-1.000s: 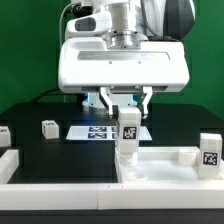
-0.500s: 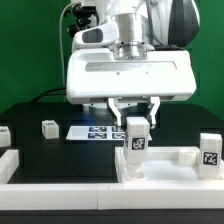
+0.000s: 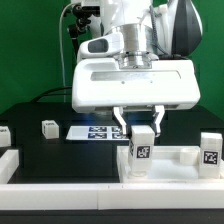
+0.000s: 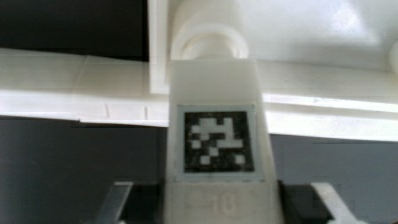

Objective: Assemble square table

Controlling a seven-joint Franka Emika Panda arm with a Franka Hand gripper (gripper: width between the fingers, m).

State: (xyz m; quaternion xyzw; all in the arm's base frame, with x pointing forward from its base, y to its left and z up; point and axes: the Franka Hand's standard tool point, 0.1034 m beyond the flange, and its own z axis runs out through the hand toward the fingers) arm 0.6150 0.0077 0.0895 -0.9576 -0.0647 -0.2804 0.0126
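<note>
My gripper [image 3: 141,127] is shut on a chunky white table leg [image 3: 141,152] with a black-and-white tag, held upright. The leg's lower end stands on or just above the white square table top [image 3: 172,170] near its corner on the exterior view's left; I cannot tell whether they touch. In the wrist view the tagged leg [image 4: 217,120] fills the middle between my two fingers [image 4: 125,205], with the table top [image 4: 71,95] behind it. Loose tagged legs lie at the exterior view's left [image 3: 48,128] and far left [image 3: 3,135]; another stands in the table top's corner at the right [image 3: 209,152].
The marker board [image 3: 92,131] lies on the black table behind the gripper. A long white low border rail [image 3: 60,172] runs along the front. A short white stub [image 3: 188,154] rises at the table top's far side.
The gripper has carried the leg toward the exterior view's right and slightly lower, along the table top. The loose legs have not moved.
</note>
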